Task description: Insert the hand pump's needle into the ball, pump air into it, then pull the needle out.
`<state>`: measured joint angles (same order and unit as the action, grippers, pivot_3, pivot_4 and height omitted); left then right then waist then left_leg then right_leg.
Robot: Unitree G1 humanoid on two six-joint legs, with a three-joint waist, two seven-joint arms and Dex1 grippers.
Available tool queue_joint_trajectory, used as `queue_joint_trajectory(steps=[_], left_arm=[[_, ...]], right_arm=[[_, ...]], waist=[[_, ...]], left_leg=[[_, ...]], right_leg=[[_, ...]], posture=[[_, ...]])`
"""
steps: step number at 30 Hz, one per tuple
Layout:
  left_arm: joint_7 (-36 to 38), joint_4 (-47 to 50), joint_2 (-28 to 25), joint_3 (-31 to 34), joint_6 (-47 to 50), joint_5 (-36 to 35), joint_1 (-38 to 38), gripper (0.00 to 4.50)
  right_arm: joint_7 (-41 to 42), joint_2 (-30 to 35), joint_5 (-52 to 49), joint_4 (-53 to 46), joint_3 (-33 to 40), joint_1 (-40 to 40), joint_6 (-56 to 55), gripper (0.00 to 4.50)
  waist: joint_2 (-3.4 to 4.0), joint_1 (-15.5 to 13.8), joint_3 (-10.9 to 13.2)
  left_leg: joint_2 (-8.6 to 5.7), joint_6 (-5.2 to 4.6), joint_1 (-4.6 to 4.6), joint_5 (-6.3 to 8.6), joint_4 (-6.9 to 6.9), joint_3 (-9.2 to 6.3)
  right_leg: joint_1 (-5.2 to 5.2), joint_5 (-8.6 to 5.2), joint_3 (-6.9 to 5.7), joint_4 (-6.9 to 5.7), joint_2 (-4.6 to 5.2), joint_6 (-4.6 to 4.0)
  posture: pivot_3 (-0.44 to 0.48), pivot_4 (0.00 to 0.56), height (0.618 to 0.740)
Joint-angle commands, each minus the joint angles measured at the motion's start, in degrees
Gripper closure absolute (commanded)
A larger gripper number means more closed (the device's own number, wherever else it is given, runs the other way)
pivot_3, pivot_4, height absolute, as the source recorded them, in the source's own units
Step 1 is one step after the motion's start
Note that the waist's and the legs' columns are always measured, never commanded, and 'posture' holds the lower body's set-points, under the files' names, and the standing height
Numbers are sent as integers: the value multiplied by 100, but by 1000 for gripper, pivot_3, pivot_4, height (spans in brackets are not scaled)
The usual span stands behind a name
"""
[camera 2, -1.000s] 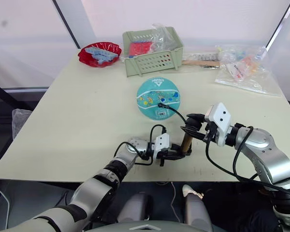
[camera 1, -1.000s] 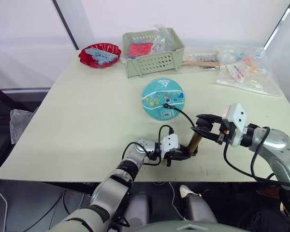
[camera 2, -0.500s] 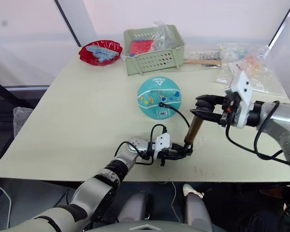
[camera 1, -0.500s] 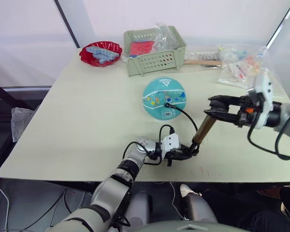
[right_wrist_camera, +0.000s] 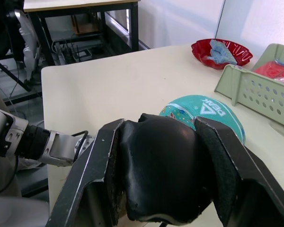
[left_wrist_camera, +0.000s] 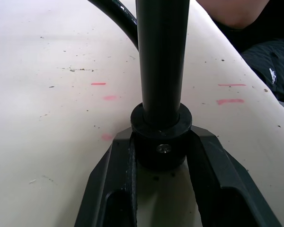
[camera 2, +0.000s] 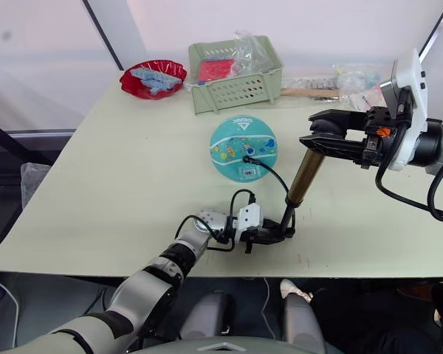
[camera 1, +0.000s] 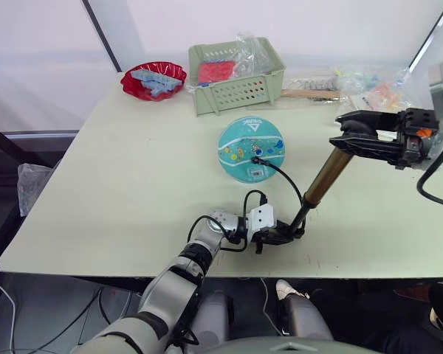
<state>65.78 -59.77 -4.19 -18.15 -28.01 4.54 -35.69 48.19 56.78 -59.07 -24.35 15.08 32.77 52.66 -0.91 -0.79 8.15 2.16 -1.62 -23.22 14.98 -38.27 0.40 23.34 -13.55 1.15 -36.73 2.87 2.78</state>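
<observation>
Pumping is under way: the hand pump (camera 2: 304, 178) is standing tilted on the tabletop (camera 2: 118, 177), its black base clamped between the 2 fingers of the left hand (camera 2: 275, 234). The right hand (camera 2: 316, 141) is gripping the black T-handle (right_wrist_camera: 163, 168) right on top of the brass barrel, with the dark rod drawn out below the barrel. The ball (camera 2: 243, 148) is lying beyond the left hand and beside the right hand, with the hose (camera 2: 275, 177) running to the needle (camera 2: 244, 158) seated in its top. To do this stroke well, the right hand should be pushing straight along the rod while the left keeps the base pinned, so the needle is not tugged. Writing on the ball is reading "DEAK" in the right wrist view.
</observation>
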Motion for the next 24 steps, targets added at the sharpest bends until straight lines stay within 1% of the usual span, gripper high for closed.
queue_joint_trajectory(steps=[1, 5, 12, 15, 20, 24], left_arm=[[-17, -359, -117, -226, 192, 337, 296, 3469], [-20, -345, -120, -236, 193, 332, 310, 3469], [-41, -343, -117, -232, 190, 330, 311, 3469], [-52, -347, -113, -233, 193, 336, 311, 3469], [-71, -351, -106, -233, 206, 354, 322, 3469], [-70, -345, -106, -227, 210, 362, 336, 3469]], right_arm=[[58, 24, 31, -451, 214, -253, -221, 2560], [71, -65, 448, -664, -82, -690, -521, 2560], [26, -536, 1526, -777, -946, -1610, -1340, 2560], [32, -738, 1984, -693, -1294, -1926, -1672, 2560], [150, -933, 2896, -322, -1898, -2421, -2378, 2560], [140, -1166, 3267, -124, -2153, -2612, -2759, 2560]], waist=[[0, -4, -3], [2, 4, -6], [-12, 15, -18], [-29, 15, -38], [-36, 13, -59], [-45, 14, -74]], left_leg=[[0, 0, -1, 0, 0, -1], [0, 0, 3, 0, 0, 0], [1, 0, 29, 0, 0, 4], [1, 0, 31, 0, 2, 6], [1, 0, 33, 0, 2, 10], [2, 0, 34, 0, 3, 10]], right_leg=[[0, 0, -3, 0, 0, 0], [-3, 0, -7, 0, -3, 0], [-23, -2, -5, 0, -4, 3], [-24, -2, -5, 0, -5, 2], [-25, -2, -7, 0, -6, 2], [-26, -3, -8, 0, -6, 2]], posture=[[0, 150, 736], [0, 150, 736], [0, 150, 736], [0, 150, 736], [0, 150, 736], [0, 150, 736]])
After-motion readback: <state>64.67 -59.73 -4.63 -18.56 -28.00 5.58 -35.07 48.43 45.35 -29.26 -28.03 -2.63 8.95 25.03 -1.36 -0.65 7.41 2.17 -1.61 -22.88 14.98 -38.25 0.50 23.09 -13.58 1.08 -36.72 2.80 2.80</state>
